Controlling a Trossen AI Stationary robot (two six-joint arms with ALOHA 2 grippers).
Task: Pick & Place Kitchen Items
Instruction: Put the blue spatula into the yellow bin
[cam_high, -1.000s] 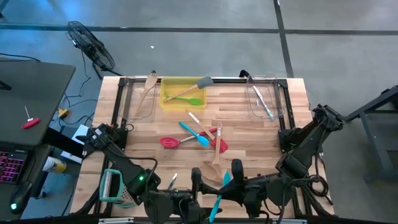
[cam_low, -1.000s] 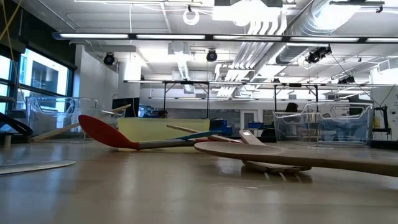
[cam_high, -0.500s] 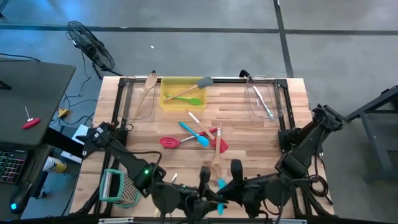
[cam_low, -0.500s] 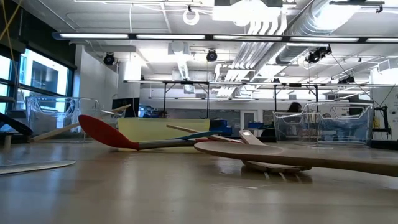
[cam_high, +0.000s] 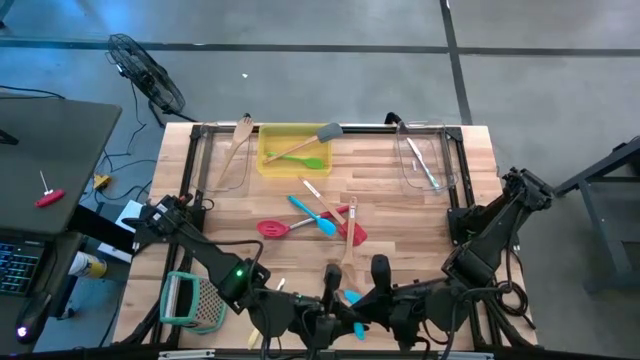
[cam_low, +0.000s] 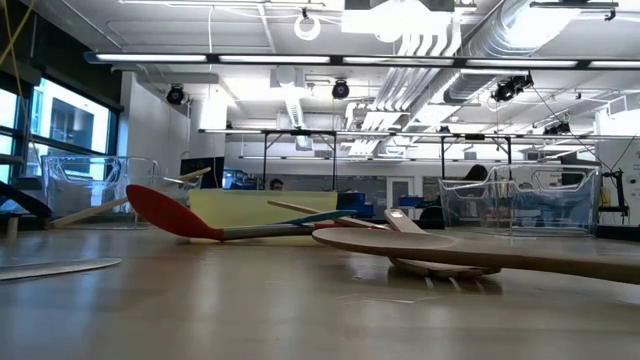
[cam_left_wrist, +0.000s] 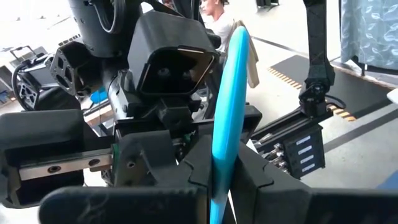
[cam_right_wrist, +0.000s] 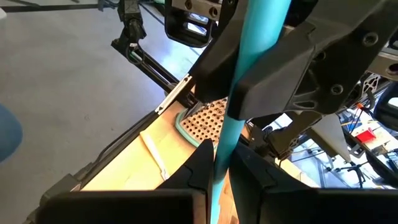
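A light blue spatula (cam_high: 351, 297) hangs between my two grippers over the table's near edge. My left gripper (cam_high: 333, 300) comes from the left and my right gripper (cam_high: 372, 298) from the right, each shut on it. The two face each other closely in both wrist views. A red spatula (cam_high: 272, 228), another blue one (cam_high: 312, 215) and a wooden spoon (cam_high: 347, 255) lie in a loose pile mid-table. The yellow tray (cam_high: 292, 150) at the far edge holds a green spatula (cam_high: 305, 160), and a grey one (cam_high: 328, 132) rests on its rim. My left gripper pinches the blue spatula's shaft (cam_left_wrist: 222, 146) between its two fingers, coming level from the table's left and lying across it. The spatula runs on past the fingers, clear of the table. My right gripper pinches the same shaft (cam_right_wrist: 225, 140) between its two fingers, level from the table's right, just beside the left gripper's fingers (cam_right_wrist: 273, 74). The fingers lie across the shaft, which is clear of the table.
Clear bins stand at the far left (cam_high: 228, 165), with a wooden spoon, and far right (cam_high: 428, 160), with metal utensils. A green-rimmed box grater (cam_high: 190, 300) and a small pale utensil (cam_high: 278, 290) lie near the front left. In the low view the wooden spoon (cam_low: 450, 245) lies closest.
My left gripper has moved toward the table's right, up to my right gripper, and its fingers now stand on the blue spatula. The spatula's long near part, plain a second ago, is now mostly covered by the left gripper. My right gripper has kept still.
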